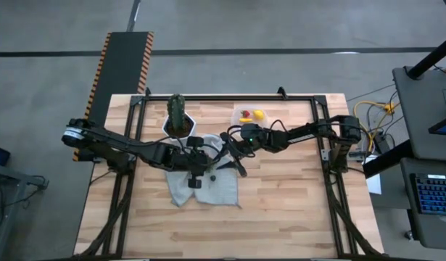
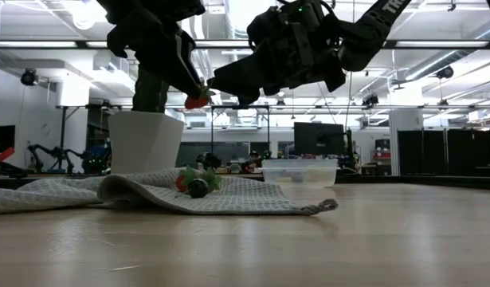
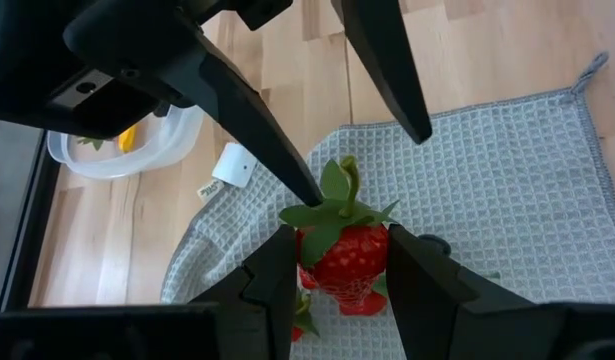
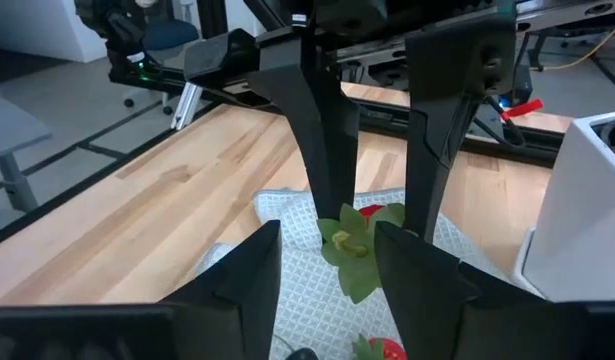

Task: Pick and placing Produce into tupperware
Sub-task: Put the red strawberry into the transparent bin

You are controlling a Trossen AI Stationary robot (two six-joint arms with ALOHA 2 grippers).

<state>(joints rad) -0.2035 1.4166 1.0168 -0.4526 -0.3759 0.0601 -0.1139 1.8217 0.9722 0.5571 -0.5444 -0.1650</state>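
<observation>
A red strawberry [image 3: 349, 255] with a green leafy cap [image 4: 352, 250] hangs above the grey towel [image 1: 208, 185], and my left gripper [image 3: 342, 275] is shut on it. My right gripper [image 4: 327, 265] is open and comes from the table's right. Its fingers stand on either side of the leafy cap. The clear tupperware [image 1: 237, 110] stands at the far edge with a yellow piece [image 1: 259, 114] and a red berry [image 1: 245, 114] inside. More berries [image 2: 197, 185] lie on the towel. My left gripper pinches the strawberry's red body [image 3: 312, 258] between its two fingers, one on each side. The fingers slant down from the table's left. The strawberry is lifted clear of the towel, its leafy cap turned toward my right gripper. My right gripper has one fingertip [image 3: 309, 192] right at the leafy cap; I cannot tell whether it touches. The other fingertip [image 3: 419, 130] stands apart from the strawberry.
A green cactus in a white pot [image 1: 178, 117] stands at the towel's far left corner, close behind both grippers. The towel is rumpled along its left side [image 2: 125, 190]. Bare wood [image 1: 295, 210] lies toward the table's near and right edges.
</observation>
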